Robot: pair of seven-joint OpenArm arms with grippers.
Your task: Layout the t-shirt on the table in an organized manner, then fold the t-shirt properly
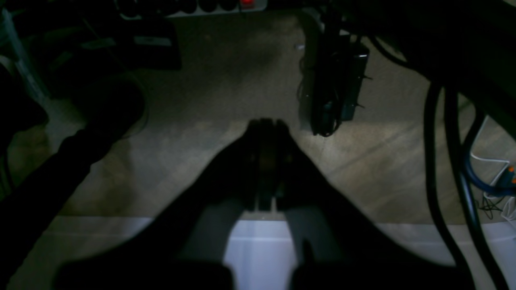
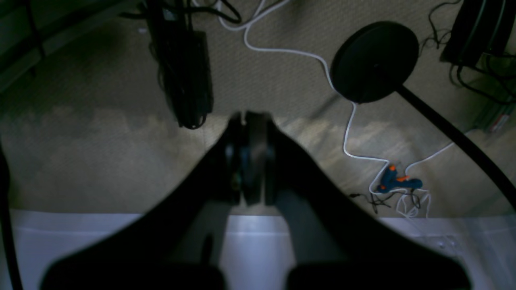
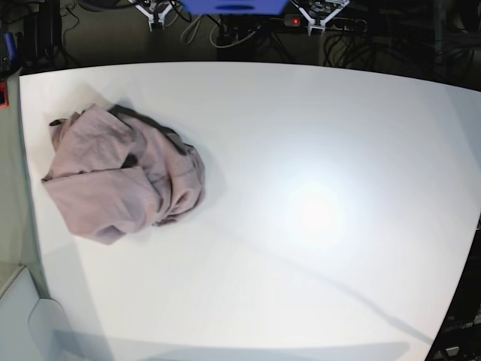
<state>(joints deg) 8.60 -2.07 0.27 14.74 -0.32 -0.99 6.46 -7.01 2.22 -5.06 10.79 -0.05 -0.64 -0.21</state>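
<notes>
t-shirt (image 3: pixel 124 174): crumpled heap, table's (image 3: pixel 316 210) left end | right gripper (image 2: pixel 250 121) nearer, closed, empty | left gripper (image 1: pixel 266 125) closed, empty

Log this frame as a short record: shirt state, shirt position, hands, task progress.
shirt state: the t-shirt lies crumpled in a heap, not spread or folded
shirt position: near the left edge of the table in the base view, rest of the top bare
left hand: fingers together, holding nothing, pointing past the table edge at the carpet
right hand: fingers together, holding nothing, also over the floor
arms in base view: grippers visible at the top edge
task progress: layout not yet begun
</notes>
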